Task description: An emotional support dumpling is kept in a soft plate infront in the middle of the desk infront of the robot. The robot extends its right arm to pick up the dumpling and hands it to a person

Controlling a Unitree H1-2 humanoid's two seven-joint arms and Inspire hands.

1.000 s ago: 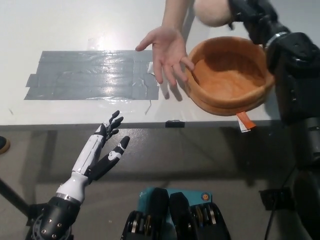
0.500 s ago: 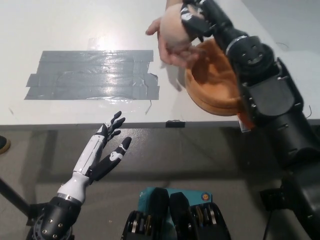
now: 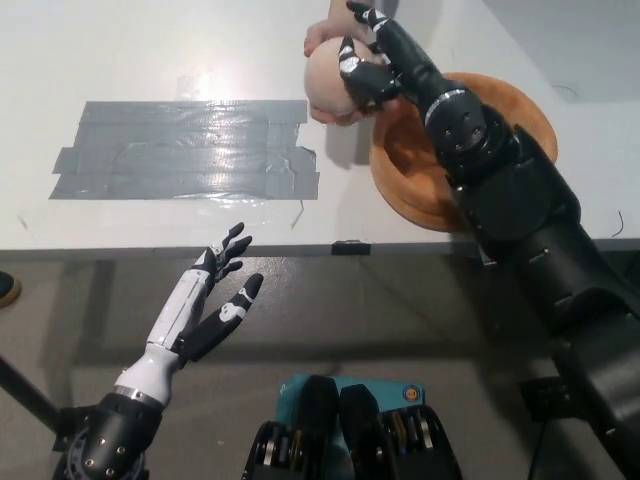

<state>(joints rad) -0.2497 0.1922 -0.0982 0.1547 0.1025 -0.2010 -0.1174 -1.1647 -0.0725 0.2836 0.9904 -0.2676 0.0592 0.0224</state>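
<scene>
Dumpling within right hand fingers, apparently on person's palm.

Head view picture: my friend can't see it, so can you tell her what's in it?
The robot's black right hand holds a pale round dumpling against a person's hand, beside an orange soft plate on a white desk. Its white left hand rests open below the desk edge.

Right hand has brought the dumpling into the person's hand.

You are looking down at a white desk wearing grey tape. Light is glaring off that tape. Below the desk, dim grey floor is showing.
</scene>
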